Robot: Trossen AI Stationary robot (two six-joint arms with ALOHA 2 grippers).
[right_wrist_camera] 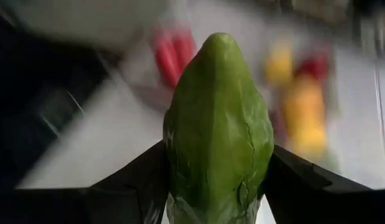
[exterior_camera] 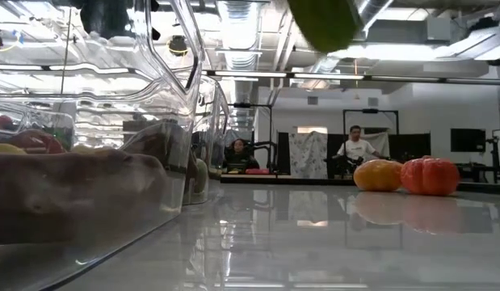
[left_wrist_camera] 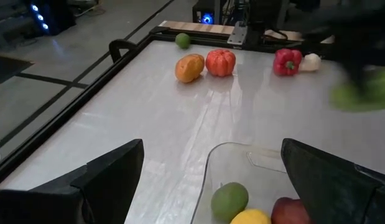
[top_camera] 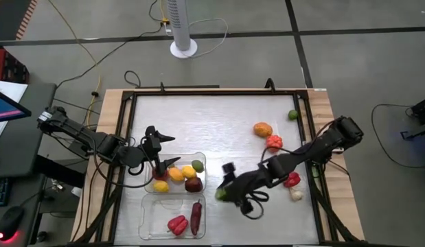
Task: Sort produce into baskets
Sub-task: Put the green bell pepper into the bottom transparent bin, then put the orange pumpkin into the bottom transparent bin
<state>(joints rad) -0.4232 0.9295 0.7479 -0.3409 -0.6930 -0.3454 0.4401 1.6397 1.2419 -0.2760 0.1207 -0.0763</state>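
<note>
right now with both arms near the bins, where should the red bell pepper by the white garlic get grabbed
Take the glossy red bell pepper across its rounded body, coming straight down from above. In the left wrist view it lies on its side, its green stem facing the camera, so jaws should straddle the sides behind the stem. The white garlic-like piece lies close beside it, so turning the jaws away from that side looks safer.

I see a green pear-shaped piece (right_wrist_camera: 218, 127) clamped in the right gripper (top_camera: 226, 193), just at 3 o'clock of the two clear baskets (top_camera: 200, 162). Orange piece (top_camera: 263, 129), red pumpkin (top_camera: 274, 142), lime (top_camera: 293, 114), red pepper (top_camera: 292, 180), white garlic (top_camera: 296, 195) lie loose.
</note>
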